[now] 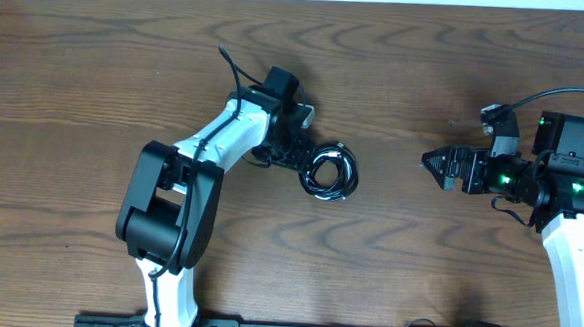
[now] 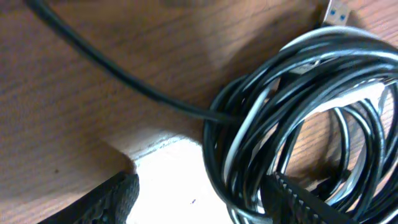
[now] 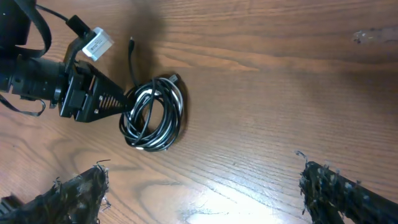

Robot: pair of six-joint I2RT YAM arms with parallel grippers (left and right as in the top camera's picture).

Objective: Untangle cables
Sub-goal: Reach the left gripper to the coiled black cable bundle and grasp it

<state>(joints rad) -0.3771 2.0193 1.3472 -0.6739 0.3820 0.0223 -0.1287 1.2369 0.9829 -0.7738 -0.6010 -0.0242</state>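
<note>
Cables (image 1: 330, 173), one thin black flexible cord and one thin white cord, are found wound together in a single round coil near the middle of the dark wooden table (image 1: 427, 70), well apart from every edge. A silver plug with a blue tongue (image 2: 336, 12) is noted at the coil's rim. The left gripper (image 1: 304, 162) is set against the coil's left side; its jaws are spread, with several strands lying between them, unpinched. The right gripper (image 1: 432, 161) is held well apart from the coil, towards the right edge, with its jaws spread wide.
</note>
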